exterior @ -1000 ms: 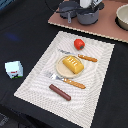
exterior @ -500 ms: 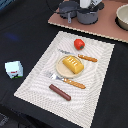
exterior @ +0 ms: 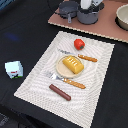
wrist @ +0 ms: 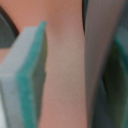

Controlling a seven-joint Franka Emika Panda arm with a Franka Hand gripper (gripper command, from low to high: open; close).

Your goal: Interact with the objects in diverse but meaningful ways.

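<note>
A yellow ridged bread piece (exterior: 73,63) lies on a round tan plate (exterior: 62,71) in the middle of a striped placemat (exterior: 35,85). A brown sausage (exterior: 60,92) lies near the mat's front edge. A red tomato (exterior: 79,43) sits behind the plate. A white-and-teal milk carton (exterior: 14,69) stands off the mat at the exterior view's left. A grey handled pot (exterior: 68,8) and a second grey pot (exterior: 89,15) stand at the back. My gripper (exterior: 90,4) hangs over the second pot. In the blurred wrist view its teal-padded fingers (wrist: 27,75) stand apart with tan surface between them.
An orange-handled fork (exterior: 65,80) and knife (exterior: 82,56) lie beside the plate. The pots stand on a tan board (exterior: 107,27), with a pale bowl (exterior: 122,17) at the exterior view's right. The table around the mat is dark.
</note>
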